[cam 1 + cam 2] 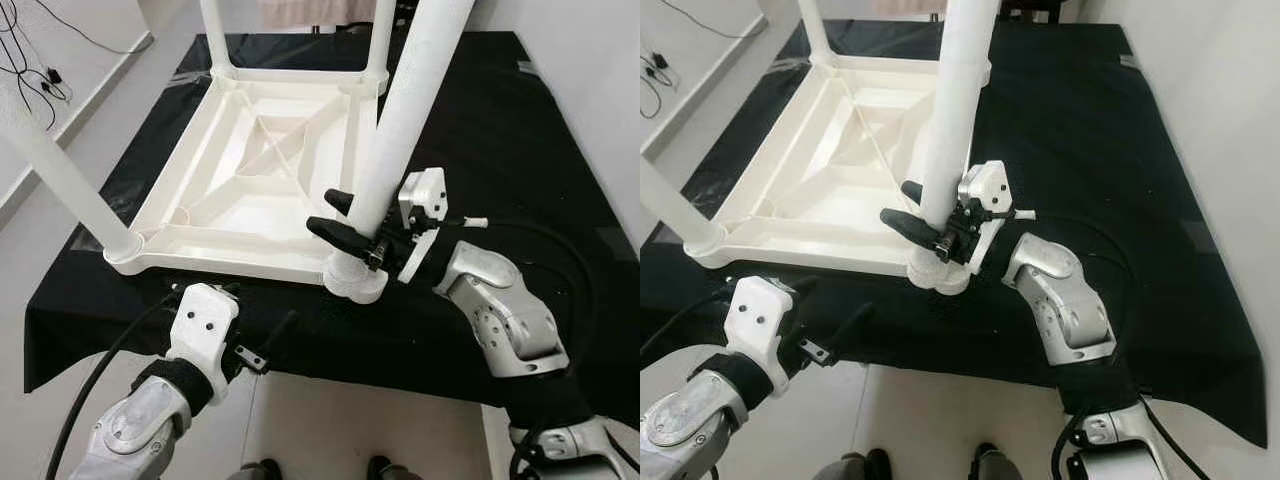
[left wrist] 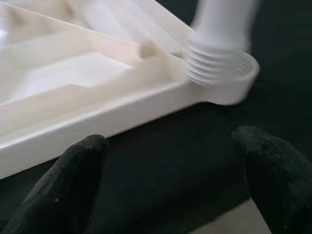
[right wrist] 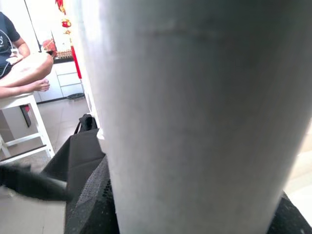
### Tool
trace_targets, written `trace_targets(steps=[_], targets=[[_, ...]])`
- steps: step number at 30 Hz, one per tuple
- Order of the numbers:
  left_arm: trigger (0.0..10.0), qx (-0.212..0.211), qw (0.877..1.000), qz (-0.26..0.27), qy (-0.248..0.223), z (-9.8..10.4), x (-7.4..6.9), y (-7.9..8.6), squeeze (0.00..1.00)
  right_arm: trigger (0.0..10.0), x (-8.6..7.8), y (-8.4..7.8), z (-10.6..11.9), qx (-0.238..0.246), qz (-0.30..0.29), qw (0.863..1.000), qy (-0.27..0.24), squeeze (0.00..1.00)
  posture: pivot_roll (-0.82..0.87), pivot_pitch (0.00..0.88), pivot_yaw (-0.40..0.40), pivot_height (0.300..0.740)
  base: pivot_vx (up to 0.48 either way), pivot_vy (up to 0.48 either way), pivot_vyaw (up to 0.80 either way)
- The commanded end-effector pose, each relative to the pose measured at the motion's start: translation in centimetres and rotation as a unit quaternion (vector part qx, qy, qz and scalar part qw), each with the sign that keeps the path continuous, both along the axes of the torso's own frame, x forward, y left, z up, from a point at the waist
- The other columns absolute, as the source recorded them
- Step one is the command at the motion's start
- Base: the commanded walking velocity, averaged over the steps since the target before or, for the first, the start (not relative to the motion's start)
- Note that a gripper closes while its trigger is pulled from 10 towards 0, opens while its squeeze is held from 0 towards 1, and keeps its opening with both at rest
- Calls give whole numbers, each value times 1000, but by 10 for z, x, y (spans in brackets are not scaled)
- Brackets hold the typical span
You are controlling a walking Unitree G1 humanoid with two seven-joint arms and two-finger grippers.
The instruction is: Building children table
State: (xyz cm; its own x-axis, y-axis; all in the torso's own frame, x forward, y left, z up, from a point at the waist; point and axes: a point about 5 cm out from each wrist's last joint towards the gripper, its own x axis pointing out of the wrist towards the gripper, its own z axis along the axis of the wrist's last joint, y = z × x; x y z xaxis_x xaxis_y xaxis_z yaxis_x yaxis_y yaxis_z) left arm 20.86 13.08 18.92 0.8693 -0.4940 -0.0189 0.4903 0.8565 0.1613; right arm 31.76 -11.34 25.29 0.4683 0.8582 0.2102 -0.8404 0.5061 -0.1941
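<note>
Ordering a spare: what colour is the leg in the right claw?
White, clearest in the left eye view: leg, right claw.

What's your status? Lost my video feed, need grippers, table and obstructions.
Right gripper shut on fourth leg, threaded end at corner socket. Left gripper open, hovering near upturned tabletop edge. Three legs fitted. No obstruction seen.

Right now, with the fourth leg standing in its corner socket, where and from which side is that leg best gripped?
Low on the smooth round shaft of the leg, just above its threads, from the robot's right side, as the right gripper holds it.
</note>
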Motion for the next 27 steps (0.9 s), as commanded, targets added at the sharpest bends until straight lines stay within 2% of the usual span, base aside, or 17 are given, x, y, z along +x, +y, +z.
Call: trace_targets(steps=[1, 7, 13, 21, 27], targets=[[10000, 20, 1000, -19, 11, -5, -4, 0, 0, 10000, 1, -3, -5, 2, 13, 1000, 13, 0, 8, 260, 9, 740, 0, 0, 0], [10000, 23, 999, -37, 19, -6, -6, 1, 0, 10000, 3, -12, -9, -3, 46, 999, 27, 0, 13, 266, 14, 740, 0, 0, 0], [10000, 10, 999, -50, 20, -5, -8, 0, 0, 10000, 0, -16, -16, -40, 110, 992, 46, 0, 22, 275, 16, 740, 0, 0, 0], [10000, -5, 998, -61, 22, -4, -9, 0, 0, 10000, 5, -17, -24, -61, 126, 989, 57, 0, 29, 278, 15, 740, 0, 0, 0], [10000, -4, 997, -74, 22, -4, -10, -2, 0, 10000, 17, -20, -25, -81, 97, 991, 56, 0, 32, 281, 10, 740, 0, 0, 0]])
